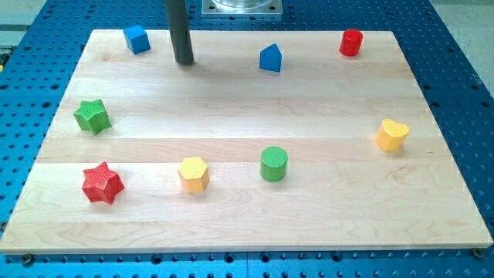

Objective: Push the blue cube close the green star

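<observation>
The blue cube (137,39), judged light, rigid and easily slid, is found just left of the end effector tip (184,62), untouched, the green star (93,116) lying lower left on the surface (231,100); a push against its upper-right face is advised.

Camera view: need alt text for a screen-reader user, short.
A dark rod's tip rests near the top of a wooden board, just right of a blue cube; the green star sits further down at the left edge. Also there: a blue house-shaped block, red cylinder, yellow heart, green cylinder, yellow hexagon, red star.
</observation>
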